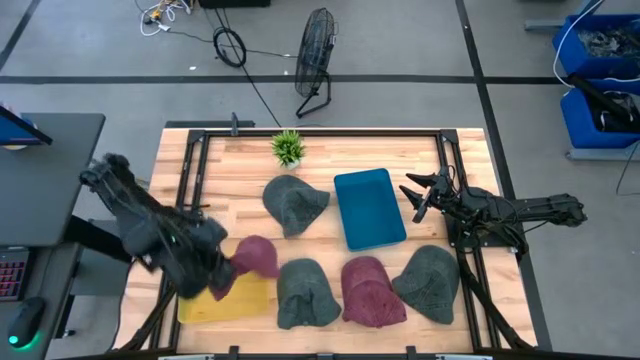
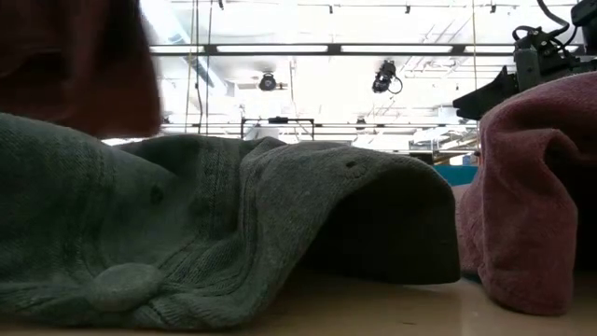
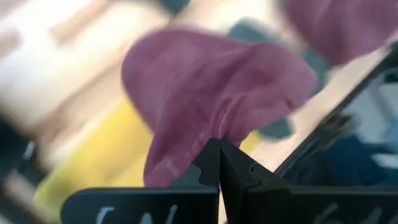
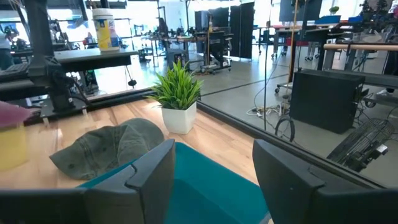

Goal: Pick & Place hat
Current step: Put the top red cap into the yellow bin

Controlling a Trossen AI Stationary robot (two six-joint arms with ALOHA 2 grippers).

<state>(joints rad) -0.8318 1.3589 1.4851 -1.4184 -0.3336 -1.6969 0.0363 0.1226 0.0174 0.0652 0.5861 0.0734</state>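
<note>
At far left of the tabletop (image 1: 330, 165), left gripper (image 1: 222, 272) is clamped on a maroon hat (image 1: 256, 257), holding it raised over the yellow tray (image 1: 250, 300). Rightward lie a grey hat (image 1: 305, 292), a second maroon hat (image 1: 372, 290) and a green hat (image 1: 430, 282). Right gripper (image 1: 418, 193) hovers with fingers spread wide, empty, beside the blue tray (image 1: 368, 208).
</note>
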